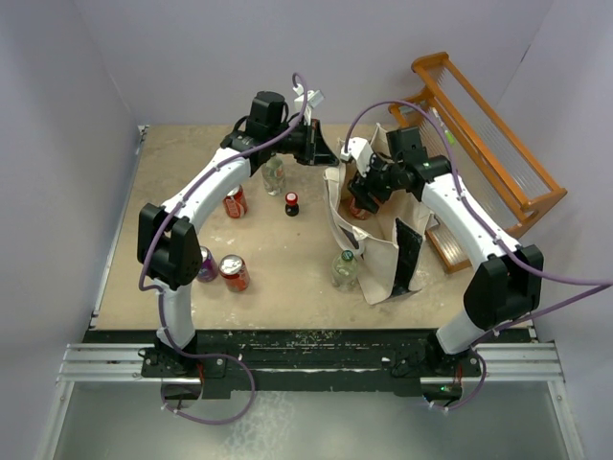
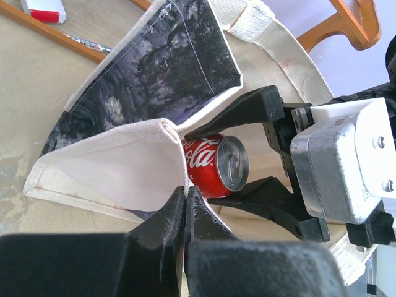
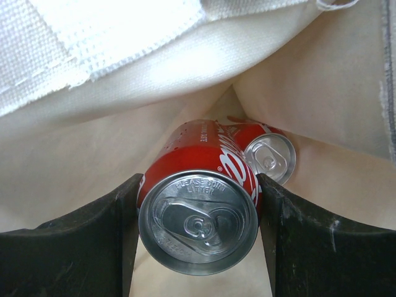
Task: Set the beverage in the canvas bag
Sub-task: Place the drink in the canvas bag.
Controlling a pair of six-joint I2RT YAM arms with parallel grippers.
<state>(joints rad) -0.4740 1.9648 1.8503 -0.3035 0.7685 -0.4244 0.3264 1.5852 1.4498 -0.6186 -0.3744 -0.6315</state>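
One loose can (image 3: 270,156) inside canvas bag (image 2: 111,167) | right tool (image 3: 198,189) gripping cola can (image 3: 198,232) | left tool (image 2: 185,201) pinching its rim | keep mouth open, lower fully before releasing.

2nd can (image 3: 270,158) half hidden behind held can (image 3: 198,213), purple can (image 1: 207,264) partly behind L arm (image 1: 168,244), rack (image 2: 352,18) cut by top edge
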